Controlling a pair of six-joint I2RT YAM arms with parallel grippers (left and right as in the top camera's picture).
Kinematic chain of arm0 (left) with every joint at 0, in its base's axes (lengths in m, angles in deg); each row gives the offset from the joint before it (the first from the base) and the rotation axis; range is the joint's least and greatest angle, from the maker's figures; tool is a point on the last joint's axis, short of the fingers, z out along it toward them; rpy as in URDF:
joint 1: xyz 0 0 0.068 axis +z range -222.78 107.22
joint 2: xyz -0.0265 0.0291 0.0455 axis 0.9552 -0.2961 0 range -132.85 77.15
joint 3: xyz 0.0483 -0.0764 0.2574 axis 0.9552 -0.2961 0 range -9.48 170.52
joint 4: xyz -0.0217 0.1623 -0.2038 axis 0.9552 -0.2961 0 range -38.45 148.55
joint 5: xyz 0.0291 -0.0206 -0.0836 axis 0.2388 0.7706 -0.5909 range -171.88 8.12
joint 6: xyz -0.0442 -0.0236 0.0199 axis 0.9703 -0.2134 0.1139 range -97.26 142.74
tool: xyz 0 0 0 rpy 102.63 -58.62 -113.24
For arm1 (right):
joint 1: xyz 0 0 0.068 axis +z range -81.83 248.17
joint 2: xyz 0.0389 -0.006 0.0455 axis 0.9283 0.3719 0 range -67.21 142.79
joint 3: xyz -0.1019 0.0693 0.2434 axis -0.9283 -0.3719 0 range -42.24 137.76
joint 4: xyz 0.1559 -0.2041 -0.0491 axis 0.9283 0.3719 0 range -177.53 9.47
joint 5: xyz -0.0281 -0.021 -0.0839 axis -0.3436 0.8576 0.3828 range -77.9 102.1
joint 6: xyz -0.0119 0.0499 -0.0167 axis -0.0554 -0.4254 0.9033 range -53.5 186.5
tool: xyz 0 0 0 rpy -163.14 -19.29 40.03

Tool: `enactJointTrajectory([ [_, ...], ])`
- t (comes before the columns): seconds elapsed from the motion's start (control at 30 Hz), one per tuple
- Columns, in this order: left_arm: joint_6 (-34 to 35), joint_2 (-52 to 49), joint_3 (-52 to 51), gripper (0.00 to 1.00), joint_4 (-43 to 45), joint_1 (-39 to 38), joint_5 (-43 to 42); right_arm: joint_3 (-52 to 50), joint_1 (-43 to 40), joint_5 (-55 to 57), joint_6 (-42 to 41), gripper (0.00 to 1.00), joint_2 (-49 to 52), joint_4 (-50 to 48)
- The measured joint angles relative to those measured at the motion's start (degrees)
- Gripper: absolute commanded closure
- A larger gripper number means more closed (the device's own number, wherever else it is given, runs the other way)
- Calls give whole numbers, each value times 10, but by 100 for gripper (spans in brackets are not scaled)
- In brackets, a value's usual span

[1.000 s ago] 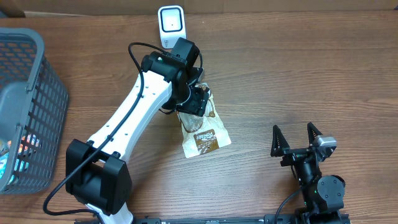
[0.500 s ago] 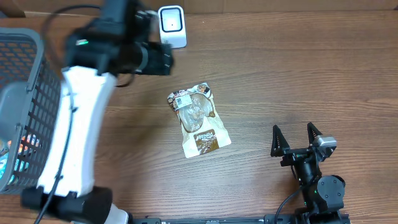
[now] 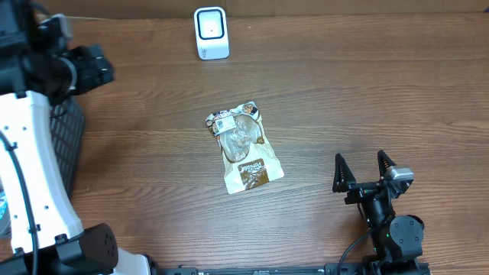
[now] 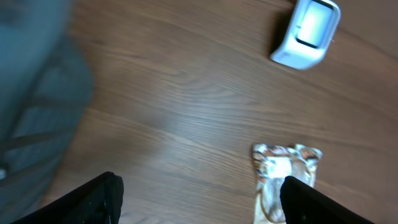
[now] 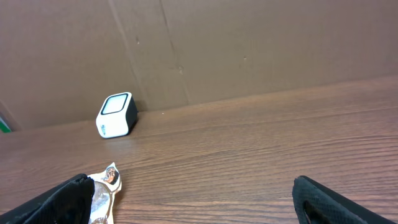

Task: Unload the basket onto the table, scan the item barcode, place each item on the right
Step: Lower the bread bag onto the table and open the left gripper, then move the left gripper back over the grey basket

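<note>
The item, a brown and silver snack pouch (image 3: pixel 243 149), lies flat mid-table with a white label (image 3: pixel 221 120) at its far left corner. The white scanner (image 3: pixel 212 32) stands at the back edge, well apart from the pouch. My left gripper (image 3: pixel 85 66) hangs at the far left above the basket; in the left wrist view it (image 4: pixel 199 202) is open and empty, with the pouch (image 4: pixel 283 177) and scanner (image 4: pixel 306 32) off to the right. My right gripper (image 3: pixel 364 169) rests open near the front right, and in its wrist view the pouch (image 5: pixel 102 186) lies by its left finger.
A grey mesh basket (image 3: pixel 67 141) sits at the left edge, mostly hidden by the white left arm (image 3: pixel 30 168). A brown cardboard wall (image 5: pixel 249 43) rises behind the table's far edge.
The left arm has risen off the pouch and swung far left over the basket, jaws widening. The pouch stays where it lay. The right arm has not moved.
</note>
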Motion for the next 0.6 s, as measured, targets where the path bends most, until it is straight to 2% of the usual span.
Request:
enactJointTrajectory([
  [0.27,-2,0,0,13,-2,77,0,0,0,0,0,0,0,0],
  [0.4,-3,0,0,9,8,108,-1,0,0,0,0,0,0,0],
  [0.6,-16,0,0,8,23,165,-28,0,0,0,0,0,0,0],
])
